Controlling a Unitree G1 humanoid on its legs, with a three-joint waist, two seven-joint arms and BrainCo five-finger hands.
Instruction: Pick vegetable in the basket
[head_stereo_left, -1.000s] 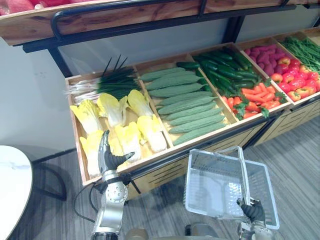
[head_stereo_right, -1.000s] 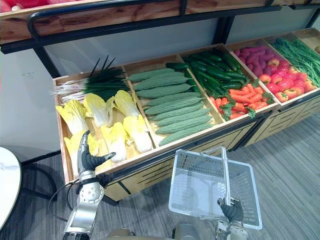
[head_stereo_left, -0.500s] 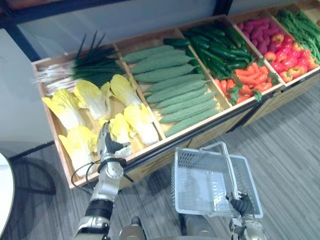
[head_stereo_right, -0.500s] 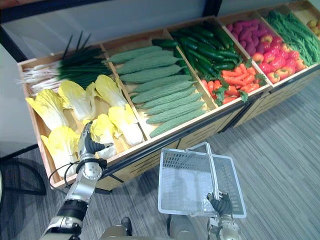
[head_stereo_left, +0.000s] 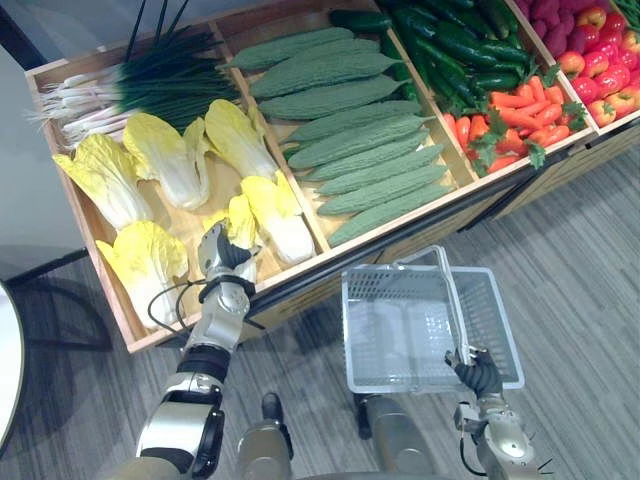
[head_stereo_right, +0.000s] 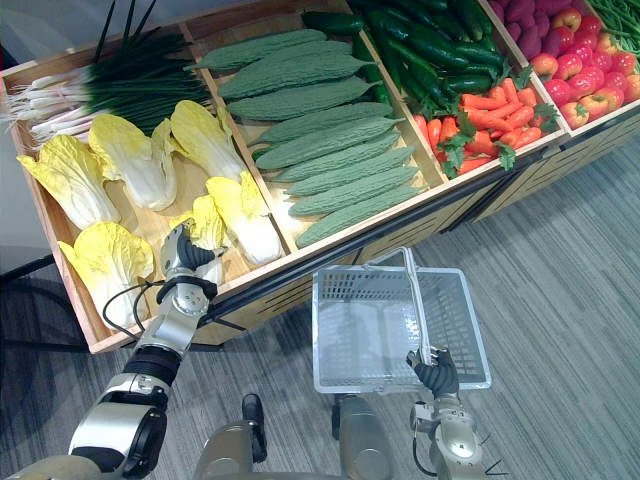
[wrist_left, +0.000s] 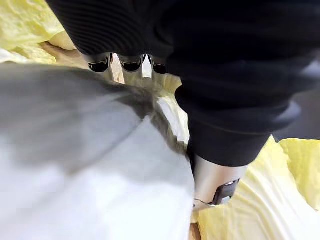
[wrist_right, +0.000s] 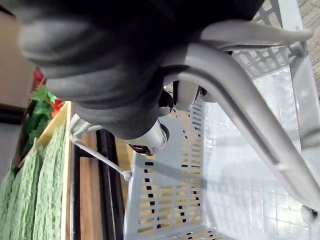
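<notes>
Wooden crate (head_stereo_left: 90, 57) | left hand (head_stereo_left: 226, 258) on front cabbage (head_stereo_left: 240, 212), closure unreadable | right hand (head_stereo_left: 478, 372) clasps basket handle (head_stereo_left: 450, 300) | cabbage judged light, soft-leaved, bruisable; take firm stem end

No text, label or number seems readable on the wooden crates (head_stereo_left: 400, 232) or basket (head_stereo_left: 395, 335).

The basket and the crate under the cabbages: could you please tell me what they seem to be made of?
Basket: probably grey plastic, smooth and slightly glossy; its slotted walls and rounded handle look moulded in one colour. Crate: pale wood, matt and apparently unpainted; grain and plank dividers show, though a veneer cannot be ruled out.
</notes>
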